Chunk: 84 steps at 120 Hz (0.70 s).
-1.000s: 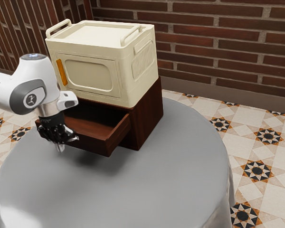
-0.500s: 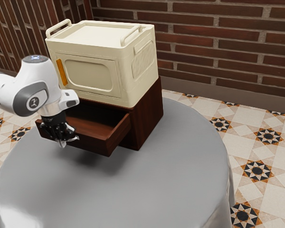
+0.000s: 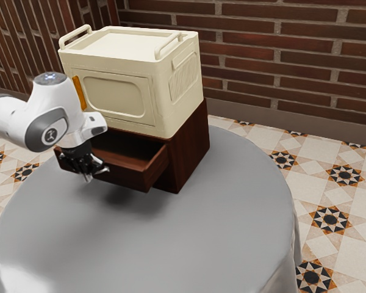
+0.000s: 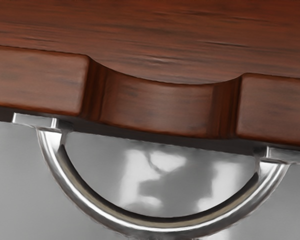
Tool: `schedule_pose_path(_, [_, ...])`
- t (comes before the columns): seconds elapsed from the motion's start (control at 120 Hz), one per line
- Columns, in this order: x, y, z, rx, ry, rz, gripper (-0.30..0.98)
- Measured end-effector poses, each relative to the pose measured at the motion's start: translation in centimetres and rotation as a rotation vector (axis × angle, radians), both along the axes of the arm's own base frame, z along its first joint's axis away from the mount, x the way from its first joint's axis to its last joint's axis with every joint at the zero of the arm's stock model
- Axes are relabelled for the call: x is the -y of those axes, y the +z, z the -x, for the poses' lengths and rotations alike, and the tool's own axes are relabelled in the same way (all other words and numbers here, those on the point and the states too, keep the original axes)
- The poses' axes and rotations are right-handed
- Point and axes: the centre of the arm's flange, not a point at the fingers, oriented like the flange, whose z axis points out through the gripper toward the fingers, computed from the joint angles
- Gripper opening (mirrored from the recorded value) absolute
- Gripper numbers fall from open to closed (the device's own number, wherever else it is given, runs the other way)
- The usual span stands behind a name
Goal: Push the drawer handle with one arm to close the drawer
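At the front of the dark wood drawer (image 3: 131, 175), my gripper (image 3: 87, 176) is down by the silver handle. The drawer stands partly out of its brown cabinet (image 3: 191, 146), its inside visible from above. Seen from my hand, the curved metal handle (image 4: 80, 194) bows out from the drawer's front board (image 4: 157, 107), which has a scooped top edge. The hand hides part of the handle in the exterior view, and whether it touches the metal is unclear.
A cream storage box (image 3: 119, 76) with raised top rails and an orange latch sits on the cabinet. The round grey table (image 3: 189, 238) extends in front of the drawer, its edge curving toward the tiled floor.
Between the last half second and now, the drawer has slid partway into the cabinet. My hand has moved along with it, toward the cabinet and the exterior view's right.
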Motion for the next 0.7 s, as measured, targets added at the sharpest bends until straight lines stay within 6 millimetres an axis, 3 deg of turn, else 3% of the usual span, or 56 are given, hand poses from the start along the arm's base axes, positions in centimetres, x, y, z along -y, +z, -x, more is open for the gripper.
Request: schedule_pose_path(0.7, [0.9, 0.0, -3.3, 0.209, -0.068, -0.045, -0.10])
